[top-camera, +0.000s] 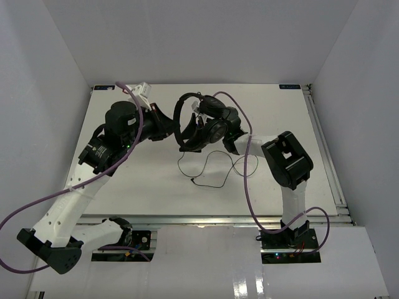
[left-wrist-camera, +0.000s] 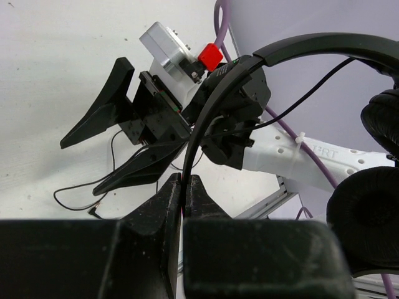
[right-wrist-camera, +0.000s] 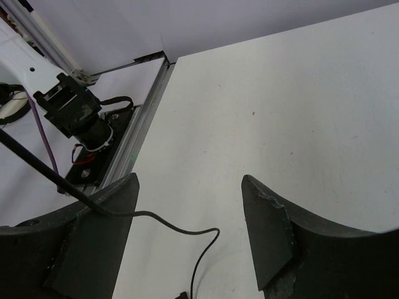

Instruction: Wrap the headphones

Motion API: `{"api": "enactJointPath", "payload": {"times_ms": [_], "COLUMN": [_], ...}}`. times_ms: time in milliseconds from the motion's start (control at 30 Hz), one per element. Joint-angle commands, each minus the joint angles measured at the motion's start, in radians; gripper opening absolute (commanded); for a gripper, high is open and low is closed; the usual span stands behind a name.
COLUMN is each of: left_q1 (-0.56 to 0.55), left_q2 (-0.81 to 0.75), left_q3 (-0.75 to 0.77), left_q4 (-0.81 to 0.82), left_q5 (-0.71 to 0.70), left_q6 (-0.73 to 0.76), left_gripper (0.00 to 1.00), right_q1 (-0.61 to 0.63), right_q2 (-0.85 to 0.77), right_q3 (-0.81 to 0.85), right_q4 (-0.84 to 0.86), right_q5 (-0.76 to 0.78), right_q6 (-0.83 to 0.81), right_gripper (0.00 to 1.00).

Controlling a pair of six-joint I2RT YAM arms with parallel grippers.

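Your left gripper [left-wrist-camera: 184,183] is closed tight on the headphones [top-camera: 182,124], its two fingers pinching the thin headband [left-wrist-camera: 312,45] near the middle of the arch. From that pinch the headband rises and curves away to the right of the left wrist view, with the two padded earcups [left-wrist-camera: 368,224] at the far ends of it, off the table [top-camera: 280,124]. Your right gripper [right-wrist-camera: 189,187] stands wide open just beside the headband, holding nothing between its fingers. From above, the two grippers meet over the far middle of the table with the headphones raised between them; the earcups merge with the dark body of the right gripper there, so you cannot tell from that view whether they touch it. The cord [right-wrist-camera: 162,219] slants taut past the finger on the left of the right wrist view, and it is unclear whether it rests against that finger. Beyond it the cord falls slack and lies in loose curves on the table on the near side of the grippers, ending in the small plug [left-wrist-camera: 93,212], which lies flat on the surface, well apart from both grippers.
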Motion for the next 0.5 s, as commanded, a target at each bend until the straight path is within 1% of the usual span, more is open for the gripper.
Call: {"api": "enactJointPath", "payload": {"times_ms": [0,100,233,333,467], "left_q1": [-0.003,-0.003,-0.003,-0.003,-0.003], "left_q2": [-0.011,-0.014,-0.029,-0.058,-0.095], "left_q3": [0.059,0.078,0.11,0.114,0.11], "left_q4": [0.015,0.003,-0.017,-0.028,-0.052], "left_q5": [-0.016,-0.038,-0.1,-0.173,-0.262], "left_q6": [-0.043,-0.048,-0.063,-0.094,-0.118], "left_gripper": [0.0,0.0,0.0,0.0,0.0], "right_q1": [0.051,0.079,0.104,0.111,0.111], "right_q2": [0.037,0.061,0.082,0.09,0.068], "right_q3": [0.053,0.032,-0.003,-0.019,-0.062], "right_q4": [0.224,0.31,0.365,0.405,0.43], "right_q5": [0.008,0.021,0.048,0.065,0.079], "right_q6": [0.115,0.166,0.204,0.244,0.26], "right_gripper": [0.73,0.71,0.66,0.55,0.48]}}
